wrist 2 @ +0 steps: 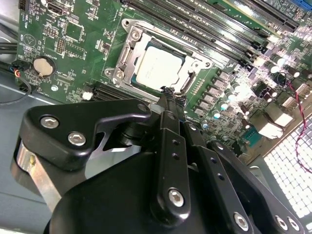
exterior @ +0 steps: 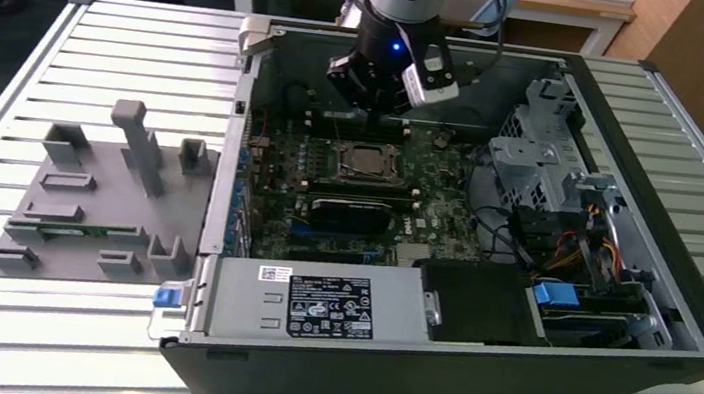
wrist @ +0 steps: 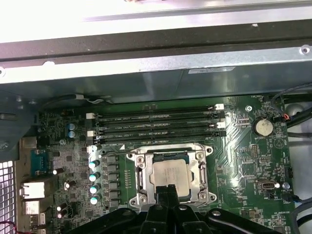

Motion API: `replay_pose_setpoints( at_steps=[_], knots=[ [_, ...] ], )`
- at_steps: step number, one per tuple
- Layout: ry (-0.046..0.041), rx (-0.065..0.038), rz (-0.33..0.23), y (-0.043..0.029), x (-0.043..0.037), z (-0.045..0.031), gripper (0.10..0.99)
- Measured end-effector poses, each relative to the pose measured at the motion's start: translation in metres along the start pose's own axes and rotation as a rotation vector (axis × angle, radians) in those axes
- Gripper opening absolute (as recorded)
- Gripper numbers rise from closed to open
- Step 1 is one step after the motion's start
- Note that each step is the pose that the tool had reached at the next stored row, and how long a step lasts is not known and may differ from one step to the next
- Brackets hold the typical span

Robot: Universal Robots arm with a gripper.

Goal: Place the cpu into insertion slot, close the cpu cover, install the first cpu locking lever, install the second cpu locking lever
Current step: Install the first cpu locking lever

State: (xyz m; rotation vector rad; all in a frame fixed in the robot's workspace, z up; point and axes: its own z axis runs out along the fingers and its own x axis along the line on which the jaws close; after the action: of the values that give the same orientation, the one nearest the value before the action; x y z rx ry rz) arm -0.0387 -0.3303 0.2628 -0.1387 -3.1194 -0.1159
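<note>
Exterior view: gripper (exterior: 369,110) stands just far of the cpu (exterior: 363,162). Second wrist view: fingers (wrist 2: 169,105) pressed together, nothing between them, tips at the cover (wrist 2: 126,52) edge. First wrist view: cpu lies flat within the cover's cut-out.

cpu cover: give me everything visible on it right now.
The cpu cover is a thin silver-grey metal frame with a large square cut-out and small tabs at its corners. In both wrist views it lies flat, closed down over the socket, and the dull silver top of the cpu shows through the cut-out. It sits on the green motherboard beside the long memory slots. The gripper, tips shut, hangs at one edge; I cannot tell whether it touches.
</note>
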Motion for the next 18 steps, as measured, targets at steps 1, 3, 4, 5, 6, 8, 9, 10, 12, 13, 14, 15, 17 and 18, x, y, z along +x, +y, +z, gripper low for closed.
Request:
replay_pose_setpoints(
  at_steps=[1,3,4,5,6,8,9,10,12,13,14,15,17,18],
  knots=[
    [0.0000,0.000,0.000,0.0000,0.0002,0.0000,0.106],
    [-0.0001,0.000,0.000,0.0000,0.0004,0.0000,0.106],
    [-0.0001,0.000,0.000,0.0000,0.0004,0.0000,0.106],
    [-0.0001,0.000,0.000,-0.0001,0.0007,0.0000,0.106],
    [-0.0001,0.000,0.000,-0.0001,0.0010,0.0000,0.106],
    [-0.0003,0.000,0.000,-0.0001,0.0016,0.0000,0.106],
    [-0.0003,0.000,0.000,-0.0002,0.0019,0.0000,0.106],
    [-0.0003,0.000,0.000,-0.0002,0.0019,-0.0001,0.106],
    [-0.0004,0.000,0.000,-0.0002,0.0020,-0.0001,0.106],
    [-0.0004,0.000,0.000,-0.0002,0.0021,-0.0002,0.106],
    [-0.0005,0.000,0.000,-0.0002,0.0021,-0.0002,0.106],
    [-0.0004,0.000,0.000,-0.0002,0.0021,-0.0003,0.106],
    [-0.0003,0.000,0.000,-0.0002,0.0021,-0.0006,0.106],
    [-0.0002,0.000,0.000,-0.0001,0.0021,-0.0011,0.106]
  ],
)
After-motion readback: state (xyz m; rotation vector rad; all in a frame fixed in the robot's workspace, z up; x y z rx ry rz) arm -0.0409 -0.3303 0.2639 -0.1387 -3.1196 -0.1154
